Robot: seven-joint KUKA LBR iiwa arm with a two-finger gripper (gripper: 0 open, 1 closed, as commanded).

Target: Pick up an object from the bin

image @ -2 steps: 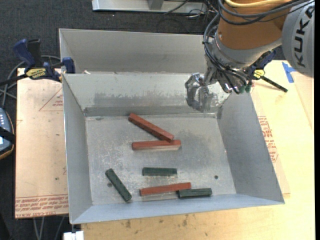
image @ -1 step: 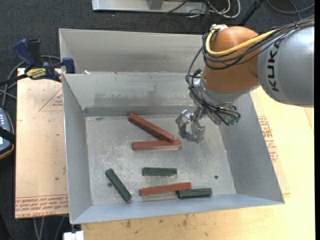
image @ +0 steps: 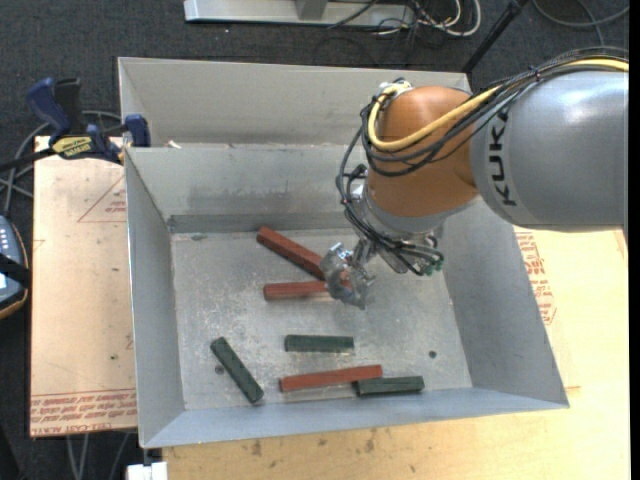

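Your claw (image: 350, 280), grip impossible to tell, sits at mid-frame where the upper red bar (image: 288, 248) and lower red bar (image: 294, 291) nearly meet, so you risk pinching both ends or nudging one away.

You have the pincer (image: 349, 282) near the middle of the bin (image: 150, 268). Just left of it lie a slanted bar (image: 288, 248) and, before that, a level bar (image: 293, 291). Four more bars (image: 318, 344) lie in front of the pincer.
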